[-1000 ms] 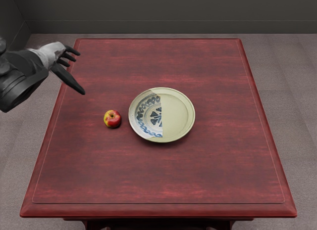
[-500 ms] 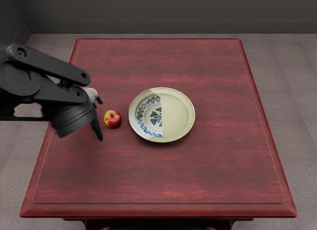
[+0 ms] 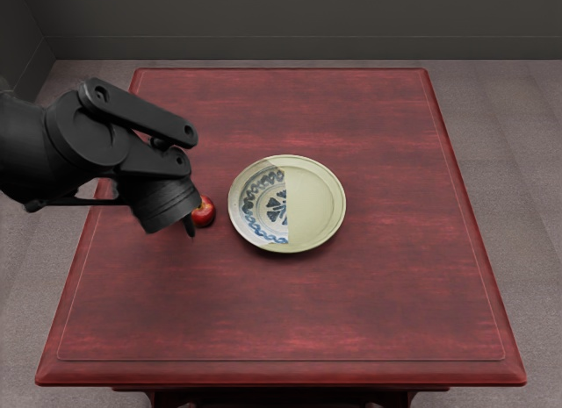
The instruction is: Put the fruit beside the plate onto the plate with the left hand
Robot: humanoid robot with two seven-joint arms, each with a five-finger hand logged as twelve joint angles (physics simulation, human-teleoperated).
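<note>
A red and yellow apple (image 3: 205,212) lies on the table just left of the plate (image 3: 314,203), a pale green dish with a blue pattern on its left half. My left hand (image 3: 184,218) sits right over the apple's left side, and the dark forearm and wrist cover most of the fruit and nearly all of the hand. Only the apple's right edge shows. Whether the hand touches or holds the apple is hidden. The plate holds nothing.
The red-brown wooden table (image 3: 351,303) fills the view, with grey floor around it. My left arm (image 3: 79,149) comes in over the table's left edge.
The left arm has swung from the table's far left corner down and rightward. The hand now covers the apple, which has stayed in its spot beside the plate.
</note>
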